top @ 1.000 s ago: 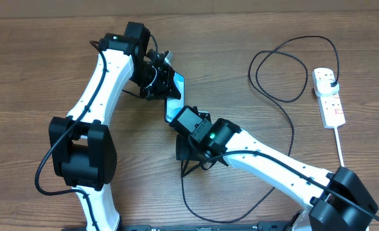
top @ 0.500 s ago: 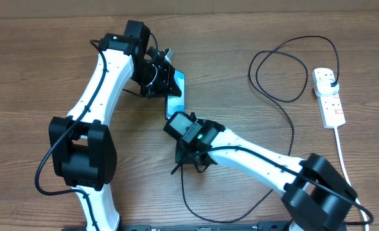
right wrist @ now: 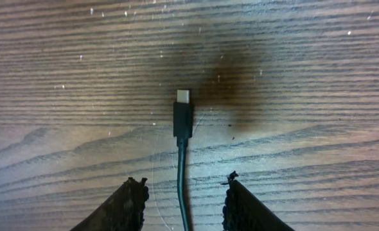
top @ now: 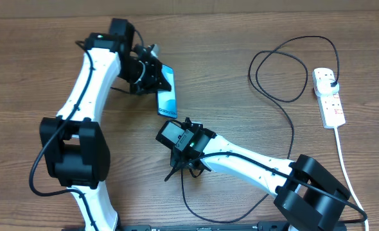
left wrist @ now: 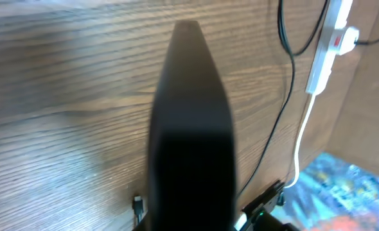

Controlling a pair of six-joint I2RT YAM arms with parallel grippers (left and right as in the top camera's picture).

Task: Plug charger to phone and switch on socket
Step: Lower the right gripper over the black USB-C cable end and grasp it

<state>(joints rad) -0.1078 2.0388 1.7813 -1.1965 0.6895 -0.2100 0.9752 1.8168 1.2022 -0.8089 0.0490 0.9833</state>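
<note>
Wood-grain brown counter [top: 29, 64], carrying all the items listed.

Overhead view.
- The phone [top: 167, 97]: slim rectangle, light blue-teal screen, dark frame. It sits left of centre and is turned slightly off the counter's edges. Its far end is gripped in the closed left end effector [top: 152, 76].
- The charger [top: 294, 135]: long thin black cable. Its plug sits in the far outlet of the socket [top: 331, 108]. The cable loops twice on the right half of the counter and runs down towards the near edge. It then curves back up under the right end effector [top: 170, 133], just below the phone's near end.
- The socket: white oblong strip with red markings, by the right edge, well apart from the phone. Its white cord [top: 341, 151] trails towards the near edge.

Left wrist view.
- A dark, blurred, tapering slab fills the middle; I cannot tell what it is.
- Behind it, at upper right, are the white socket with a red mark, its white cord and the black charger cable.

Right wrist view.
- Connector tip [right wrist: 183, 96]: small silver-grey metal end on a short black housing. It lies flat on the wood and points away from the camera, with the thin cable running back from it.
- The cable passes between the two black fingers [right wrist: 130, 206] of the right end effector. They stand apart, with clear wood on each side of the cable, so the jaws are open and grip nothing.
</note>
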